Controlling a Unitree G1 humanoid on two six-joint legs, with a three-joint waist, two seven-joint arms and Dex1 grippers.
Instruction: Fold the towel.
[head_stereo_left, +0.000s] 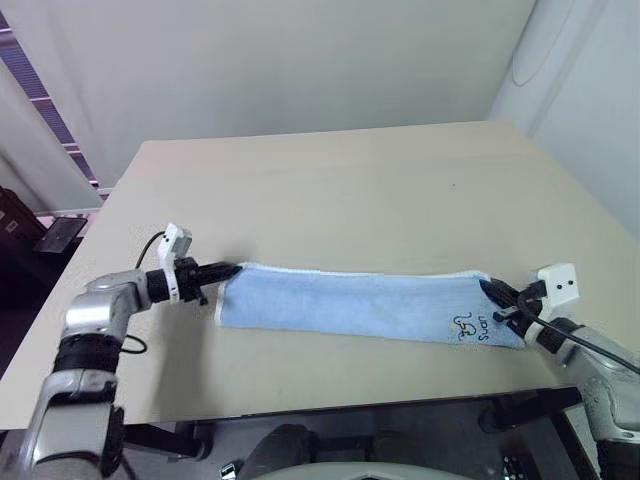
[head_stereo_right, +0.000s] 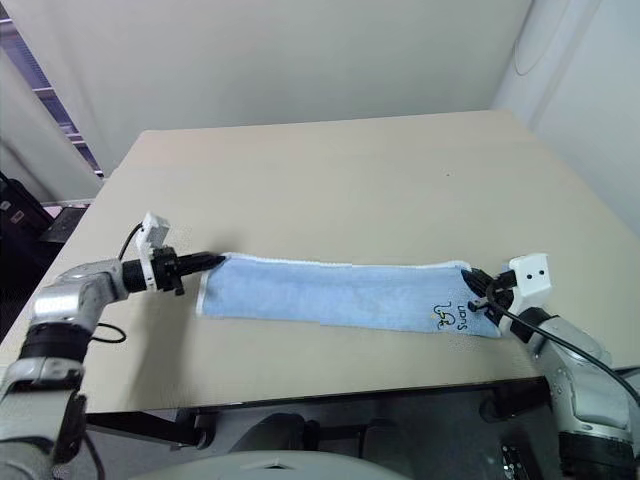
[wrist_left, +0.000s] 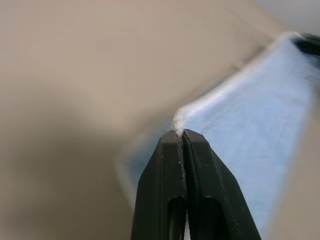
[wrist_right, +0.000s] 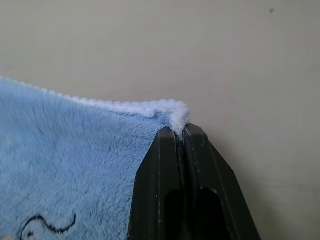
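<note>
Both hands pinched tight | left hand (head_stereo_left: 238, 268) on one towel (head_stereo_left: 360, 305) corner, right hand (head_stereo_left: 487, 288) on the other | towel stretched between them, low over the table (head_stereo_left: 330, 180)

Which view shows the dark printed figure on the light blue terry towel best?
Left eye view: the towel's whole dark printed figure shows near the right gripper. Right eye view shows the same. Right wrist view catches its edge; left wrist view, plain cloth.

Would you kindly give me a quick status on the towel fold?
Left gripper shut on towel corner. Right gripper shut on opposite corner. Towel stretched between them, on the table. Nothing in the way.
</note>
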